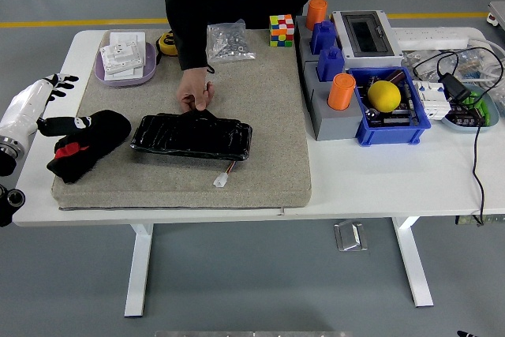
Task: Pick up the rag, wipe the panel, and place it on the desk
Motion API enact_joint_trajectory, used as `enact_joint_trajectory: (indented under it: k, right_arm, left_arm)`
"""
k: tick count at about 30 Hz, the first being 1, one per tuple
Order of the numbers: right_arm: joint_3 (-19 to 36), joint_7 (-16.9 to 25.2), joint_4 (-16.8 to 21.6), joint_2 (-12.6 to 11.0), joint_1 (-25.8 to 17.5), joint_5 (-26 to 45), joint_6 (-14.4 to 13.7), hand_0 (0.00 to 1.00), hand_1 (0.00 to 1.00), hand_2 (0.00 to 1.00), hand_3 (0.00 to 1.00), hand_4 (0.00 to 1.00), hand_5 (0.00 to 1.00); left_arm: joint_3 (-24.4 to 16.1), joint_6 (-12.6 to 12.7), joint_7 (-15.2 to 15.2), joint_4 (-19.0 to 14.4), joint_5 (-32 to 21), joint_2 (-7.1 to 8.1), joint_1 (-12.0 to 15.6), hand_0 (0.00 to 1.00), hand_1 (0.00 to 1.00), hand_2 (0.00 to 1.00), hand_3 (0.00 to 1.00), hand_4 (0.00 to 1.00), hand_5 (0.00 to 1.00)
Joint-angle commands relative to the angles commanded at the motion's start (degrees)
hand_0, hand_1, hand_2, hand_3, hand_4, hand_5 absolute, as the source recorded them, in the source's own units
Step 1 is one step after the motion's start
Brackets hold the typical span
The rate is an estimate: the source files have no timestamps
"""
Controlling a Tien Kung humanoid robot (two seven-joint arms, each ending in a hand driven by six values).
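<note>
The rag [85,144] is black with a red patch and lies bunched at the left end of the grey mat [268,116]. The panel [192,136] is a glossy black oblong lying flat on the mat just right of the rag, with a small white connector [222,181] on a wire at its near edge. My left hand [57,84] comes in from the left edge on a white forearm, its black fingers spread and holding nothing, just up and left of the rag. A person's hand [194,91] holds the panel's far edge. My right hand is out of view.
At the back of the table stand a purple tray [101,75] of white parts, a yellow tape measure [166,43], a bag of screws [229,41] and a colour cube [282,29]. To the right are a grey block with blue and orange pieces [327,76], a blue bin [418,124] with a yellow ball, and cables [473,147].
</note>
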Motion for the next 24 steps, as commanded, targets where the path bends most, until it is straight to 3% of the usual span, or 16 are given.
enact_joint_trajectory:
  k: [24]
  right_arm:
    - [-0.2,0.0,-0.1,0.0,-0.2,0.1,0.0,0.786,0.648,0.716,0.655,0.998,0.526]
  left_arm:
    - [4.2,0.8,-0.1,6.2,-2.2,-5.03,-1.0,0.717,0.773,0.833,0.844,0.938,0.307]
